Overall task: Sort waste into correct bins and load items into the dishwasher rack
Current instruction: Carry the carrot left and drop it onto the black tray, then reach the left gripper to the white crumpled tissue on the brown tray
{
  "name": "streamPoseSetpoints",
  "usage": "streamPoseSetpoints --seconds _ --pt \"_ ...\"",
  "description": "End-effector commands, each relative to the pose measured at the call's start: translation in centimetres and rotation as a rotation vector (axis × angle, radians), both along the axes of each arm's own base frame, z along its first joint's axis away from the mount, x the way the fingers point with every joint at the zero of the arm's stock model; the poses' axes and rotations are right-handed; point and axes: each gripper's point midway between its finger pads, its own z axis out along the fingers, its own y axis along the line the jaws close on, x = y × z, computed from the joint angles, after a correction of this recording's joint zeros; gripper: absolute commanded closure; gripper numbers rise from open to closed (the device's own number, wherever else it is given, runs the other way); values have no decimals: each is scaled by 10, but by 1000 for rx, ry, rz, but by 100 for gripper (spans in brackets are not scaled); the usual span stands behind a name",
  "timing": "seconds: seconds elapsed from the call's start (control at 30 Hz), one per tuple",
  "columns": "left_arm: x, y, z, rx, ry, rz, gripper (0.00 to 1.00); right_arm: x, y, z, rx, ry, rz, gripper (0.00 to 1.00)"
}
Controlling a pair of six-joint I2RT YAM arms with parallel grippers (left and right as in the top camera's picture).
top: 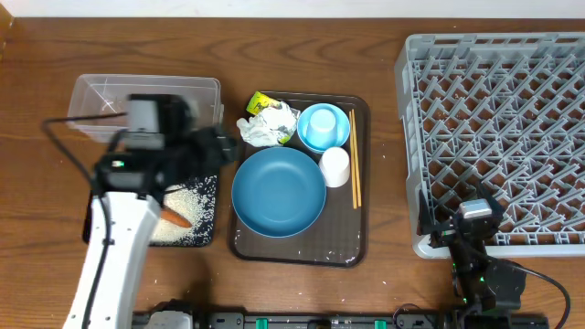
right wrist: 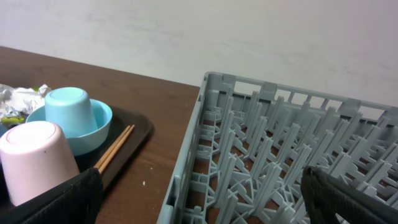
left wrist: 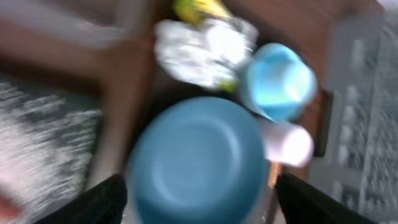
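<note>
Wooden tabletop (top: 37, 55). Left gripper (left wrist: 202, 199), wide and empty, moves near blue dish (left wrist: 193, 162), likely lining up a pick. Right gripper (right wrist: 205, 199), wide, waits by dishwasher rack (right wrist: 261, 143) for loading.
</note>
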Motion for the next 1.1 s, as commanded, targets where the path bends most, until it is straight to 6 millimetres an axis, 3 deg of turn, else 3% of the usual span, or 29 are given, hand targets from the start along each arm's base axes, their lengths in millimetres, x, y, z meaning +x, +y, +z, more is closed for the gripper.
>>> streamPoseSetpoints --seconds 0.0,0.17,0.27,0.53,0.8,1.07 --pt "0 -38 4 2 -42 -138 19 0 -3 0 -7 -1 -14 1" --pt "2 -79 -13 42 -49 -253 19 0 -3 0 -7 -1 -14 1" --pt "9 -93 -23 72 -61 -283 19 0 -3 0 -7 -1 -14 1" --pt "59 -73 -17 192 -217 -150 21 0 -3 0 -7 -2 -14 1" --pt "60 -70 -35 263 -182 -228 23 0 -3 0 -7 -1 -14 1" --pt "81 -54 -35 341 -92 -285 23 0 -3 0 -7 -1 -14 1"
